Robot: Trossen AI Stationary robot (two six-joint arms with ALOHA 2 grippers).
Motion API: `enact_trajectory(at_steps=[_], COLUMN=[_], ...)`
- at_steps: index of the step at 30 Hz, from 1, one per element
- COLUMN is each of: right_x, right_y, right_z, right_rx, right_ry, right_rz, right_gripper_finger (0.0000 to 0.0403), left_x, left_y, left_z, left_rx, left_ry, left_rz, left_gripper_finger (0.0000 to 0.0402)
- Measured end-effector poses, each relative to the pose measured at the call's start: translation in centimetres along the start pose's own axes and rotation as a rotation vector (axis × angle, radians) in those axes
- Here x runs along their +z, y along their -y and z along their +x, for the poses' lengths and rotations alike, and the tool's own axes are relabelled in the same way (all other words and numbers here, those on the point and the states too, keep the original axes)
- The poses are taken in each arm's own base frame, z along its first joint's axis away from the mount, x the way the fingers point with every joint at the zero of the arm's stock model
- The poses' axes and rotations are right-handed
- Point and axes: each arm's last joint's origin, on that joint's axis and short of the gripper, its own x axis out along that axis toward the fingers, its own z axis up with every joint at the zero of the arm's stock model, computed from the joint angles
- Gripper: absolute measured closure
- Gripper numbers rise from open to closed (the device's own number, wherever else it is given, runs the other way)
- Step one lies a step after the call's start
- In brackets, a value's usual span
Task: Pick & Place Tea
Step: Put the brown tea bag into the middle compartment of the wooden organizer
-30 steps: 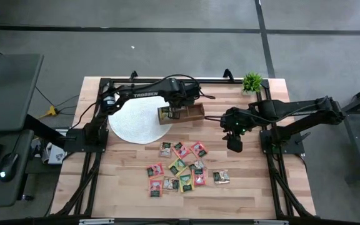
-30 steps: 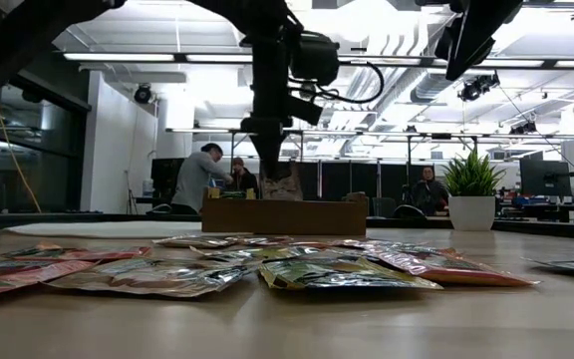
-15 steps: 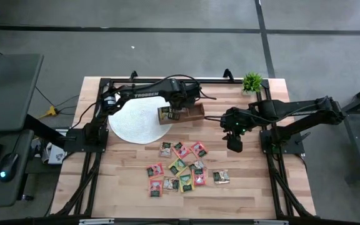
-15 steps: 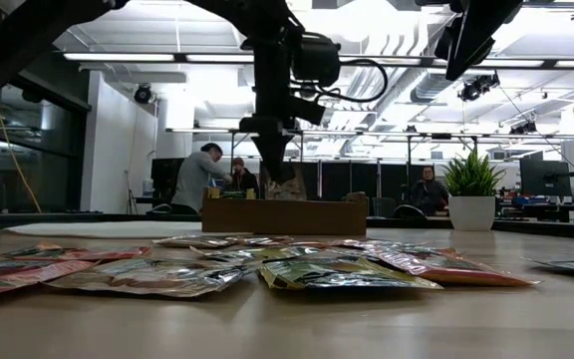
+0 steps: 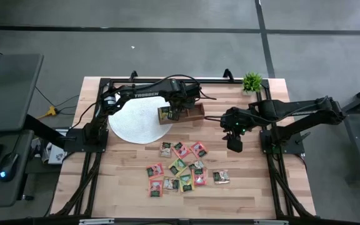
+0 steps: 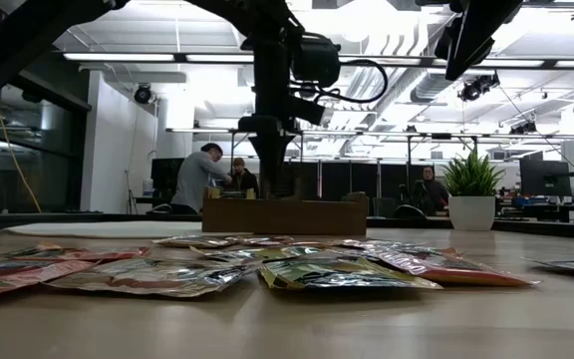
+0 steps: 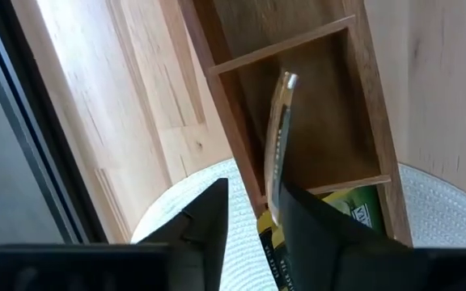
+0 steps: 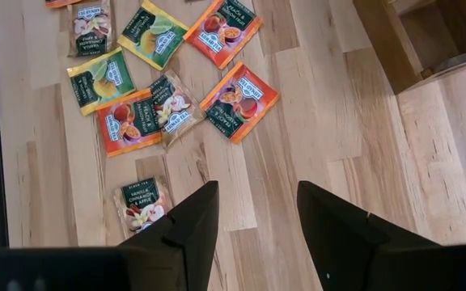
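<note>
A brown wooden tray [image 5: 181, 114] stands at the far middle of the table, beside a round white mat. My left gripper [image 7: 253, 194] hangs over it, pointing down, open. A tea packet [image 7: 278, 129] stands on edge in the tray's middle compartment, seen edge-on between the fingers. A green and yellow packet [image 7: 354, 212] lies in the neighbouring compartment. Several more tea packets [image 5: 181, 167] lie flat on the table's middle. My right gripper [image 5: 234, 145] hovers open to their right, above bare wood [image 8: 257, 218]. My left gripper comes from above with its fingers on either side of the packet's upper edge [image 7: 275, 190]. The packet runs close along one finger [image 7: 314, 230], and a clear gap separates it from the other. Whether it touches that finger, I cannot tell.
The round white mat [image 5: 133, 122] lies left of the tray. A small potted plant [image 5: 252, 82] stands at the far right corner. Bare wood shows along the near edge and at the near left. People sit in the room behind the table.
My left gripper has opened over the tray. The packet that hung below its fingertips, above the tray's wall, has dropped into the compartment and no longer shows broadside in the low view. The right arm has kept still.
</note>
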Motion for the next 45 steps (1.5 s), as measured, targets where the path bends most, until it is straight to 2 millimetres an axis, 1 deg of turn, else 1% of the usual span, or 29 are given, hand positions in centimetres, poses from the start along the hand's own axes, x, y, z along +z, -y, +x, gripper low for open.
enact_trajectory(at_steps=[2,7,10,12,15,18,21,25,29,31,33,36,38,39,45], right_x=[0.0,0.0,0.1,0.2,0.3,0.3,0.3,0.3,0.3,0.3,0.3,0.3,0.3,0.3,0.3], right_y=[0.0,0.0,0.0,-0.1,-0.1,-0.1,-0.1,-0.1,-0.1,-0.1,-0.1,-0.1,-0.1,-0.1,-0.1], right_z=[0.0,0.0,0.0,0.0,0.0,0.0,0.0,0.0,0.0,0.0,0.0,0.0,0.0,0.0,0.0], right_rx=[0.0,0.001,0.004,0.006,0.009,0.01,0.01,0.01,0.01,0.01,0.01,0.01,0.01,0.011,0.012], right_ry=[0.001,0.004,0.012,0.02,0.026,0.028,0.028,0.028,0.028,0.028,0.028,0.028,0.029,0.029,0.034], right_rz=[0.0,0.0,-0.005,-0.008,-0.009,-0.008,-0.009,-0.009,-0.009,-0.009,-0.009,-0.009,-0.009,-0.009,-0.008], right_gripper_finger=[0.0238,0.0238,0.0238,0.0238,0.0238,0.0238,0.0238,0.0238,0.0238,0.0238,0.0238,0.0238,0.0238,0.0238,0.0238], left_x=[-0.2,-0.7,-0.8,-1.4,-1.6,-2.0,-1.7,-1.1,-0.1,0.2,0.5,0.8,1.1,1.2,1.8], left_y=[0.0,-0.4,-0.8,-1.1,-1.7,-1.6,-1.1,0.4,2.2,2.9,3.5,4.1,4.2,4.3,4.9], left_z=[-0.4,-1.9,-2.3,-2.6,-3.4,-3.4,-4.1,-4.2,-4.8,-5.0,-5.2,-5.2,-4.8,-4.5,-3.0], left_rx=[0.004,0.079,0.13,0.124,0.139,0.069,0.007,-0.028,-0.063,-0.077,-0.089,-0.111,-0.132,-0.153,-0.277], left_ry=[0.001,-0.007,-0.002,-0.016,0.025,0.034,0.091,0.08,0.116,0.127,0.137,0.15,0.16,0.164,0.179], left_rz=[-0.004,-0.035,-0.1,-0.129,-0.167,-0.157,-0.109,-0.039,0.018,0.038,0.053,0.076,0.085,0.088,0.122], left_gripper_finger=[0.0284,0.0282,0.0282,0.0282,0.0282,0.0282,0.0282,0.0282,0.0285,0.0295,0.0315,0.0357,0.0387,0.0394,0.04])
